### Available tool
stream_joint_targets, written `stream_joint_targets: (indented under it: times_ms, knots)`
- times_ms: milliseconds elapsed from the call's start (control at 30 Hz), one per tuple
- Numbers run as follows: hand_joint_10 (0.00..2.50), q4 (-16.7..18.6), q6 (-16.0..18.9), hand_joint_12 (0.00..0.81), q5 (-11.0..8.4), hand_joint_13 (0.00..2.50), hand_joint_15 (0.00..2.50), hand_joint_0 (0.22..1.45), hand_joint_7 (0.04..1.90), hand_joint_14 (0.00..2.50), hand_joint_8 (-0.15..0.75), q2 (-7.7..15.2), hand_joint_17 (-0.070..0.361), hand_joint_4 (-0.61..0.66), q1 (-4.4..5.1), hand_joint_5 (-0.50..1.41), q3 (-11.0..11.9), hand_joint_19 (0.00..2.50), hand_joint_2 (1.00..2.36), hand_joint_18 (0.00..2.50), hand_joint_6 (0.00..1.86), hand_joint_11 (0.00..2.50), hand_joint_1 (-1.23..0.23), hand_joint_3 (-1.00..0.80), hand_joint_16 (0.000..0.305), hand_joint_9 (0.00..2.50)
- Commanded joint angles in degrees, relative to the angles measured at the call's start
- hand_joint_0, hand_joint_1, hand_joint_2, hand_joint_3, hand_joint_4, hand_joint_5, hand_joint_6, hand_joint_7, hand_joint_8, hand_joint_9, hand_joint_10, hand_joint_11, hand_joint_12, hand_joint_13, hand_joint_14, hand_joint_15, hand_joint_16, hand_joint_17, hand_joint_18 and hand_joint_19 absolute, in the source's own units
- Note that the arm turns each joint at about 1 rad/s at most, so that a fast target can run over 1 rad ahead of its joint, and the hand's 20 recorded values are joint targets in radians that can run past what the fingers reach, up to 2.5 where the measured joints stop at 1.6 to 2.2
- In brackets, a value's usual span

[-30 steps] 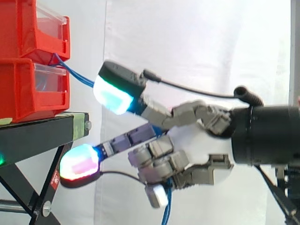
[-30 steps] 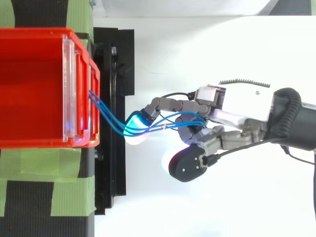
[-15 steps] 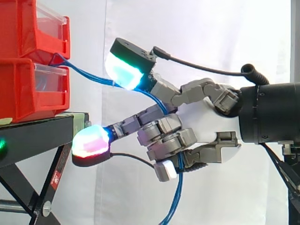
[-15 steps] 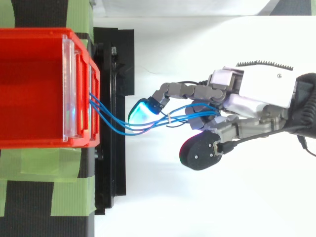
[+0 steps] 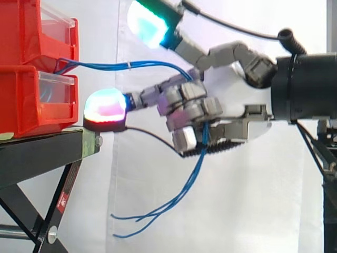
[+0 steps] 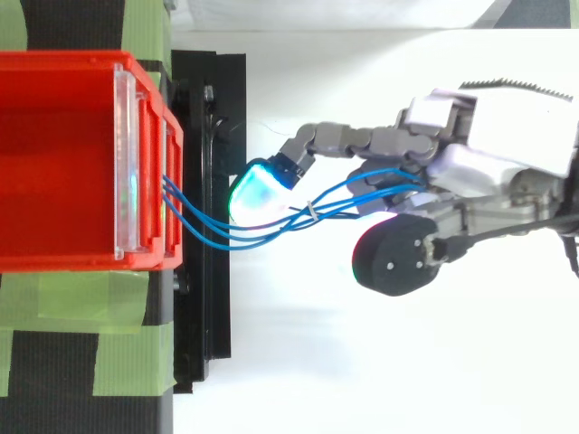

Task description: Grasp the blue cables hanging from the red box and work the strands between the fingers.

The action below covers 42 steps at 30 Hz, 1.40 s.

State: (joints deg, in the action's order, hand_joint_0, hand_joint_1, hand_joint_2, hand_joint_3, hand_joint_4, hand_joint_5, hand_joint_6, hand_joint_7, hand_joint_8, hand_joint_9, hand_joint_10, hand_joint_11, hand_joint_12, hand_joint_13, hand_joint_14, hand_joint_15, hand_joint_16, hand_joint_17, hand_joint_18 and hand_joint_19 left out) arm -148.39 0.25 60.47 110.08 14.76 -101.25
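Blue cables (image 5: 105,66) come out at the front of the stacked red bins (image 5: 31,100) and run nearly level, rightwards, into the robot hand (image 5: 231,92). Its curled fingers clasp the strands, which then hang down with loose ends trailing left.

Blue cables (image 5: 131,66) — slack from red box (image 5: 37,100)

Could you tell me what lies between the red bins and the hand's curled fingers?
In the side view, the blue cables span the gap from the red bins to the hand, bound midway by a small pale tie.
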Motion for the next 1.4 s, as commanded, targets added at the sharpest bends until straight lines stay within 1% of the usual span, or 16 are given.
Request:
stream_joint_targets:
  times_ms: [0, 133, 233, 300, 333, 400, 467, 567, 700, 1033, 1067, 1100, 1133, 1167, 1233, 1367]
  knots:
    - [2.5, -0.2, -1.3, 0.506, -0.71, 1.01, 1.57, 0.79, 1.14, 2.5, 0.412, -1.2, 0.128, 0.27, 0.01, 0.13, 0.0, 0.83, 1.0, 1.26, 0.01, 2.42, -0.56, -1.0, 0.057, 0.65]
    - [2.5, -0.2, -1.1, 0.506, -0.8, 1.01, 1.57, 0.81, 1.22, 2.5, 0.412, -1.3, 0.128, 0.22, 0.01, 0.18, 0.0, 0.83, 1.0, 1.26, 0.0, 2.42, -0.57, -1.0, 0.057, 0.65]
    - [2.5, -0.2, -1.2, 0.506, -0.88, 1.01, 1.57, 0.81, 1.27, 2.5, 0.412, -1.2, 0.128, 0.21, 0.01, 0.2, 0.1, 0.83, 1.0, 1.26, 0.02, 2.42, -0.58, -0.98, 0.057, 0.65]
    - [2.5, -0.2, -1.2, 0.506, -0.97, 1.01, 1.57, 0.82, 1.25, 2.5, 0.412, -1.2, 0.128, 0.2, 0.01, 0.19, 0.0, 0.83, 1.0, 1.26, 0.09, 2.42, -0.58, -0.97, 0.057, 0.65]
    - [2.5, -0.2, -1.2, 0.506, -0.97, 1.01, 1.57, 0.82, 1.23, 2.5, 0.412, -1.2, 0.128, 0.2, 0.01, 0.18, 0.0, 0.83, 1.0, 1.26, 0.16, 2.42, -0.59, -0.96, 0.057, 0.65]
    - [2.5, -0.2, -1.5, 0.506, -1.32, 1.01, 1.57, 0.83, 1.21, 2.5, 0.412, -1.2, 0.128, 0.2, 0.01, 0.17, 0.0, 0.83, 1.0, 1.26, 0.22, 2.42, -0.59, -0.96, 0.057, 0.65]
    - [2.5, -0.3, -1.4, 0.506, -1.94, 1.01, 1.57, 0.84, 1.19, 2.5, 0.412, -1.2, 0.128, 0.19, 0.01, 0.15, 0.0, 0.83, 1.0, 1.26, 0.31, 2.42, -0.6, -0.94, 0.057, 0.65]
    - [2.5, -0.6, -1.2, 0.506, -2.2, 1.01, 1.57, 0.85, 1.15, 2.5, 0.412, -1.2, 0.128, 0.18, 0.01, 0.14, 0.0, 0.83, 1.0, 1.26, 0.43, 2.42, -0.61, -0.91, 0.057, 0.65]
    - [2.5, -0.6, -1.3, 0.506, -2.55, 1.01, 1.57, 0.87, 1.13, 2.5, 0.412, -1.2, 0.128, 0.19, 0.01, 0.13, 0.1, 0.83, 1.0, 1.26, 0.52, 2.42, -0.62, -0.89, 0.057, 0.65]
    - [2.5, -2.0, -1.7, 0.506, -4.84, 1.01, 1.57, 0.86, 1.12, 2.5, 0.412, -1.1, 0.128, 0.19, 0.01, 0.13, 0.1, 0.83, 1.0, 1.26, 0.53, 2.42, -0.61, -0.92, 0.057, 0.65]
    - [2.5, -2.5, -1.9, 0.506, -5.89, 1.01, 1.57, 0.85, 1.12, 2.5, 0.412, -1.2, 0.128, 0.2, 0.01, 0.13, 0.1, 0.83, 1.0, 1.26, 0.52, 2.42, -0.61, -0.92, 0.057, 0.65]
    - [2.5, -2.5, -1.9, 0.506, -5.89, 1.01, 1.57, 0.85, 1.12, 2.5, 0.412, -1.2, 0.128, 0.2, 0.01, 0.13, 0.1, 0.83, 1.0, 1.26, 0.52, 2.42, -0.61, -0.92, 0.057, 0.65]
    - [2.5, -2.6, -2.3, 0.506, -7.3, 1.01, 1.57, 0.85, 1.12, 2.5, 0.412, -1.2, 0.128, 0.2, 0.01, 0.14, 0.0, 0.83, 1.0, 1.26, 0.52, 2.42, -0.61, -0.92, 0.057, 0.65]
    - [2.5, -2.6, -2.3, 0.506, -7.65, 1.01, 1.57, 0.85, 1.13, 2.5, 0.412, -1.2, 0.128, 0.2, 0.01, 0.14, 0.0, 0.83, 1.0, 1.26, 0.51, 2.42, -0.61, -0.93, 0.057, 0.65]
    - [2.5, -2.4, -2.4, 0.506, -8.18, 1.01, 1.57, 0.85, 1.13, 2.5, 0.412, -1.2, 0.128, 0.2, 0.01, 0.14, 0.1, 0.83, 1.0, 1.26, 0.5, 2.42, -0.61, -0.93, 0.057, 0.65]
    - [2.5, -2.3, -3.2, 0.506, -8.44, 1.01, 1.57, 0.85, 1.14, 2.5, 0.412, -1.2, 0.128, 0.2, 0.01, 0.16, 0.2, 0.83, 1.0, 1.26, 0.52, 2.42, -0.61, -0.9, 0.057, 0.65]
